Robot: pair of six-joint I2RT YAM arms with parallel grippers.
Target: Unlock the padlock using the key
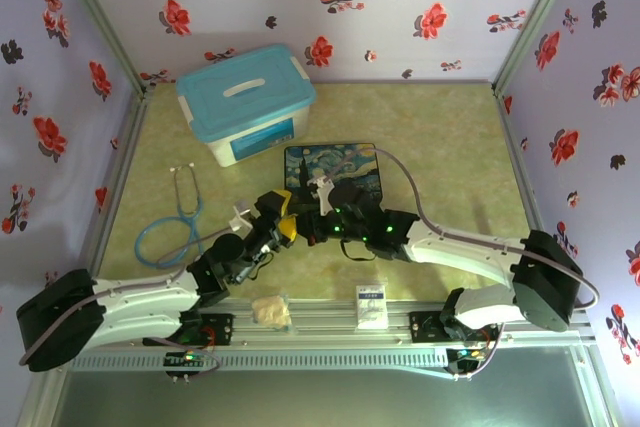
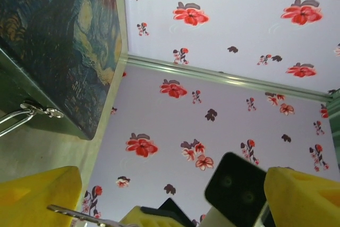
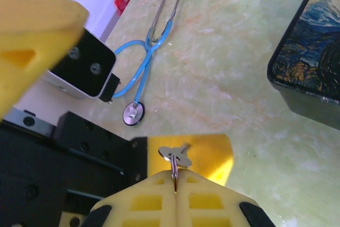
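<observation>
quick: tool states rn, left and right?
Left tool: open, fingers wide apart, nothing gripped.
Right tool: closed, pinching the key.

A white storage box with a blue lid (image 1: 245,102) stands at eleven o'clock on the green table (image 1: 450,147). The Starry Night box (image 1: 345,169) lies central, and a blue stethoscope (image 3: 133,114) at nine o'clock.

Key (image 3: 178,156) partly hidden (inside right tool (image 3: 176,180))

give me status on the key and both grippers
Left gripper open, flanking the right's tip. Right gripper shut on key, key poking out front. Starry Night box close ahead; stethoscope off left, apart.
</observation>
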